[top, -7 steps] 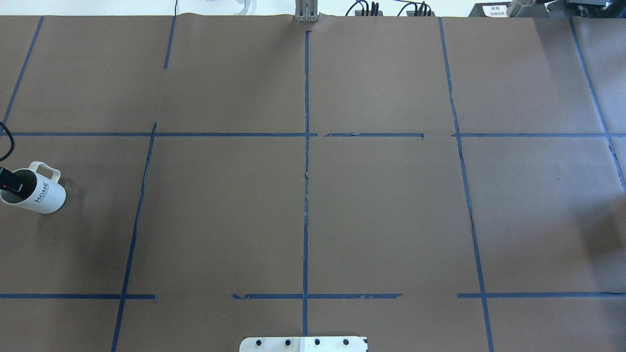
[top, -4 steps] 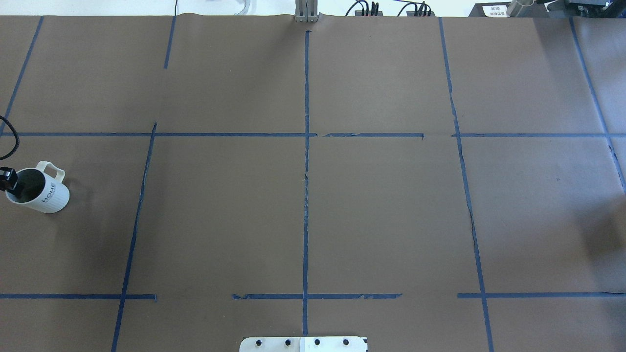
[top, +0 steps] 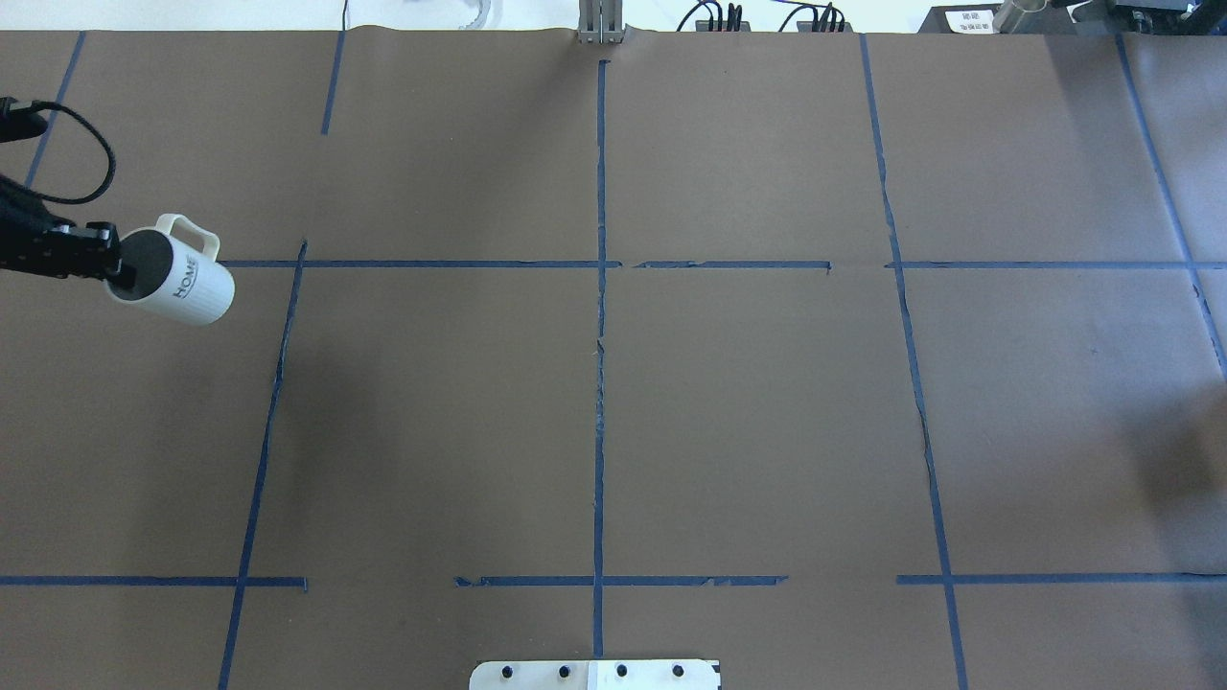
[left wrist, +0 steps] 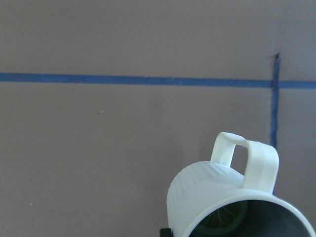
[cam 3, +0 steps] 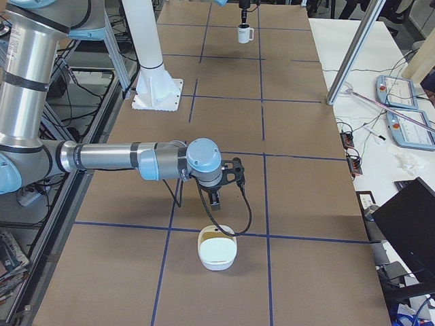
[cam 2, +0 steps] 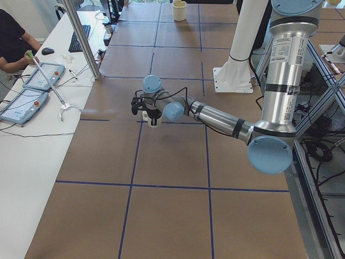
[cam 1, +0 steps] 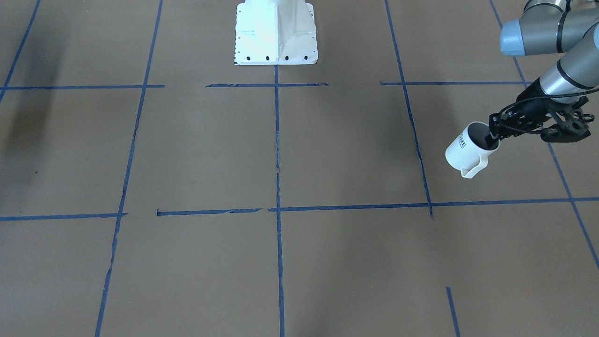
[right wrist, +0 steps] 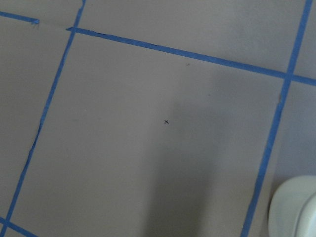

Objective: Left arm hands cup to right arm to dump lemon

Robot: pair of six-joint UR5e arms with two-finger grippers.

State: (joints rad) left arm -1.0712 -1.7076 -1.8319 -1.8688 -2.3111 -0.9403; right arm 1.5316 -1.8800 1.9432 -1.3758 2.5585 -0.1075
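while the cup (top: 177, 278) is hanging tilted above the worktop (top: 748, 412) at the robot's far left, lemon (left wrist: 223, 220) showing inside, the left gripper (top: 117, 271) is pinching its rim with one finger inside. the carry toward the hand-over seems to be the step in hand. the right gripper (cam 3: 215, 198) is hovering well apart by a white bowl (cam 3: 217, 250), its opening impossible to tell; next, both arms need to meet mid-worktop.

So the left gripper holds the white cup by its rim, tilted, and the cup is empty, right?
Not empty. The left wrist view looks into the cup and shows a lemon lying inside. The rest stands: the left gripper holds the cup by its rim, tilted, as the overhead view shows.
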